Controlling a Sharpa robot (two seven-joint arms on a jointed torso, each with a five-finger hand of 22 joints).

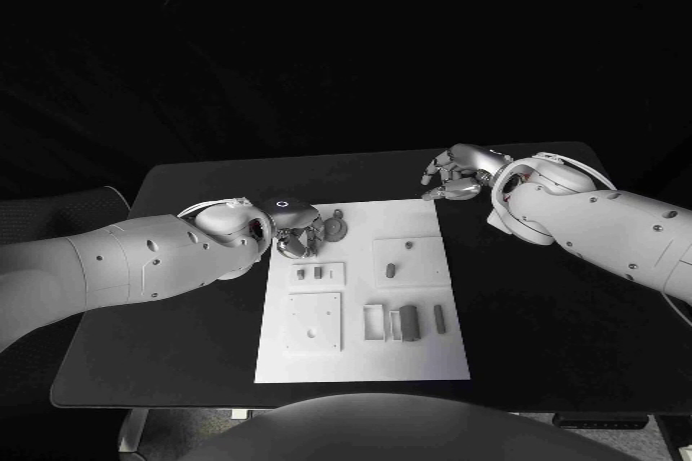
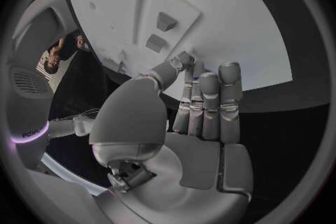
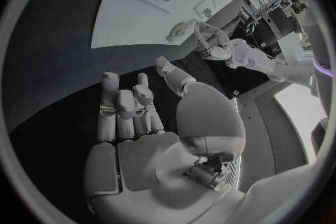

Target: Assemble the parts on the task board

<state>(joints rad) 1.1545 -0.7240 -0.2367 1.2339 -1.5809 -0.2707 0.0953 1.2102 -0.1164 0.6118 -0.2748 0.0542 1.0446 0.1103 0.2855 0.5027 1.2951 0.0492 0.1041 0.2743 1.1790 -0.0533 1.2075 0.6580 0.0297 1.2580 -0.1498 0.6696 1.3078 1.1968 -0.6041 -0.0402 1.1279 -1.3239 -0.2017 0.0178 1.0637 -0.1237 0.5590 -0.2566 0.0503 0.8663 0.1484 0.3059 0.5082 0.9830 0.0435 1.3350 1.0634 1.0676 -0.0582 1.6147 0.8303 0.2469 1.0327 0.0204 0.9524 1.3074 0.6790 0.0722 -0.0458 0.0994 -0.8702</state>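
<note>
Near the left hand (image 1: pixel 296 228) fingers, nearly closed, small grey parts (image 1: pixel 405 322) lie on the task board (image 1: pixel 427 361); they look light and stiff, best pinched by the sides. The right hand (image 1: pixel 459 174) is partly open.

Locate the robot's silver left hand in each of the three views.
Head view: silver left hand at the white task board's far left corner.
Left wrist view: it rises mid-circle, fingertips by the board.
Right wrist view: small, beside the board.
Shared landmark: the board.
</note>
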